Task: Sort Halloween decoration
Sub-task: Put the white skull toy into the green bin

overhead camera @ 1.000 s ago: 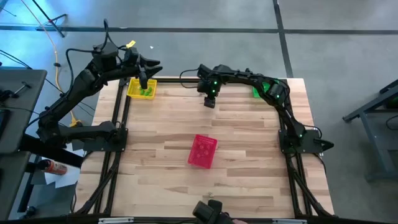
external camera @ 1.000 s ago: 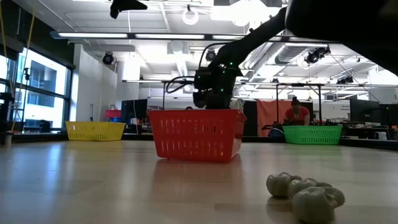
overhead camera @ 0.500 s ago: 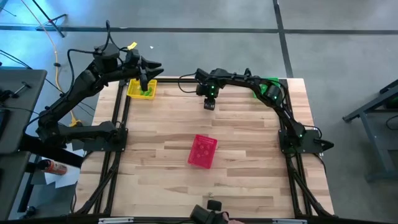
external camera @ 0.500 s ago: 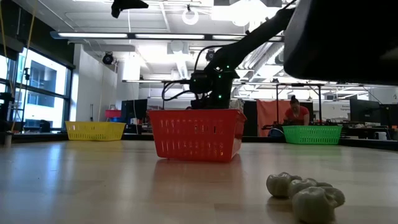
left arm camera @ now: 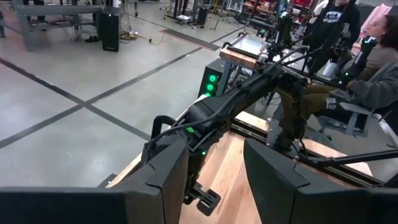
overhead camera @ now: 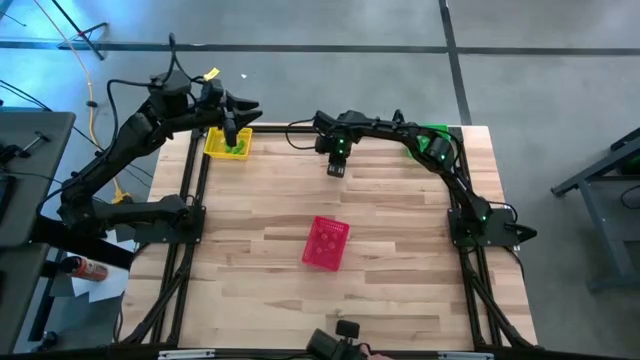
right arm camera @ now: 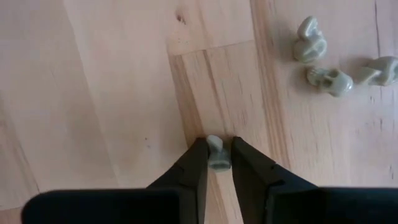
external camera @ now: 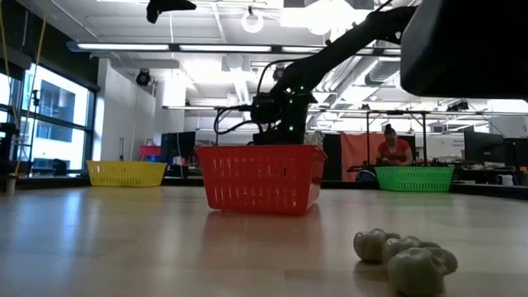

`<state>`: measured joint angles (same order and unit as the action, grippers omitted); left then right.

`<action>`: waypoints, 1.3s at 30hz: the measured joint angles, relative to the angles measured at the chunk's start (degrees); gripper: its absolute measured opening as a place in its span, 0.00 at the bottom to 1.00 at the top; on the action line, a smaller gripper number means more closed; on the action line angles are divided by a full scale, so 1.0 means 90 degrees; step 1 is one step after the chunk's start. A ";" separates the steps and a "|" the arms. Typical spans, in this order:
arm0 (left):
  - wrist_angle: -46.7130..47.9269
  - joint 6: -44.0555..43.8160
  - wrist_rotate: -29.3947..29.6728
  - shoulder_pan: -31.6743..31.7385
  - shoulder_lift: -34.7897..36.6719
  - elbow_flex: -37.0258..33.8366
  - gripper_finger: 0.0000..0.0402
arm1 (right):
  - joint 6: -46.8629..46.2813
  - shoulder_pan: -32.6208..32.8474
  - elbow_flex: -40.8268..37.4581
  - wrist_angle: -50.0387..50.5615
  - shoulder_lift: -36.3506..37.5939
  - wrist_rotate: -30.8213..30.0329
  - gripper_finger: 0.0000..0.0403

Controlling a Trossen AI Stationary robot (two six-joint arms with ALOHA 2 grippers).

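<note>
Pale trinket (right arm camera: 217,153) sits pinched between the right tool's (right arm camera: 216,163) fingertips (touching both).

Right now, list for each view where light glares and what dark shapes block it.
Low view: ceiling lights glare above the red basket; a dark arm part blocks the top right corner. Right wrist view: even light, little shadow around the right gripper, shut on a pale trinket. Left wrist view: the open left gripper fills the bottom.

Grey concrete floor (overhead camera: 330,25) w/ dark seams, big windows (external camera: 45,111), bright ceiling lights (external camera: 252,20).
</note>
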<state>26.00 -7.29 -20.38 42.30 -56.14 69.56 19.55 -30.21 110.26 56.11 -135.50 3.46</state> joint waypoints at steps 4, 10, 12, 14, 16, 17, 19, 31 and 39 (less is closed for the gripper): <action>0.0084 0.0074 0.0000 0.0000 0.0000 0.0000 0.37 | -0.0002 0.0000 0.0000 0.0013 -0.0002 0.0000 0.13; 0.0179 0.0102 0.0000 0.0000 0.0000 0.0000 0.37 | 0.0175 -0.0001 -0.0002 0.0028 -0.0005 0.0000 0.12; 0.0189 0.0102 -0.0002 0.0000 0.0000 0.0000 0.37 | 0.0219 -0.0001 -0.0002 0.0037 -0.0005 -0.0006 0.10; 0.0189 0.0102 0.0000 0.0000 0.0000 0.0000 0.37 | 0.0259 -0.0003 -0.0002 0.0056 -0.0005 -0.0007 0.07; 0.0209 0.0102 0.0000 0.0000 0.0000 0.0000 0.37 | 0.0281 -0.0003 -0.0002 0.0083 -0.0005 -0.0018 0.05; 0.0229 0.0102 0.0000 0.0000 0.0000 0.0000 0.37 | 0.0291 -0.0003 -0.0002 0.0092 -0.0005 -0.0024 0.04; 0.0313 0.0108 0.0000 0.0000 0.0000 0.0000 0.37 | 0.0329 -0.0003 -0.0005 0.0098 -0.0005 -0.0027 0.03; 0.0888 0.0315 0.0000 0.0000 0.0045 0.0002 0.37 | 0.0578 -0.0025 0.0365 0.0457 -0.0061 -0.0220 0.02; 0.0986 0.0335 0.0000 0.0005 0.0149 0.0002 0.37 | 0.0641 -0.0054 0.0940 0.0421 -0.0058 0.0026 0.01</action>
<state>34.87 -4.27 -20.38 42.35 -54.80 69.58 25.32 -30.69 118.71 59.90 -136.03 3.69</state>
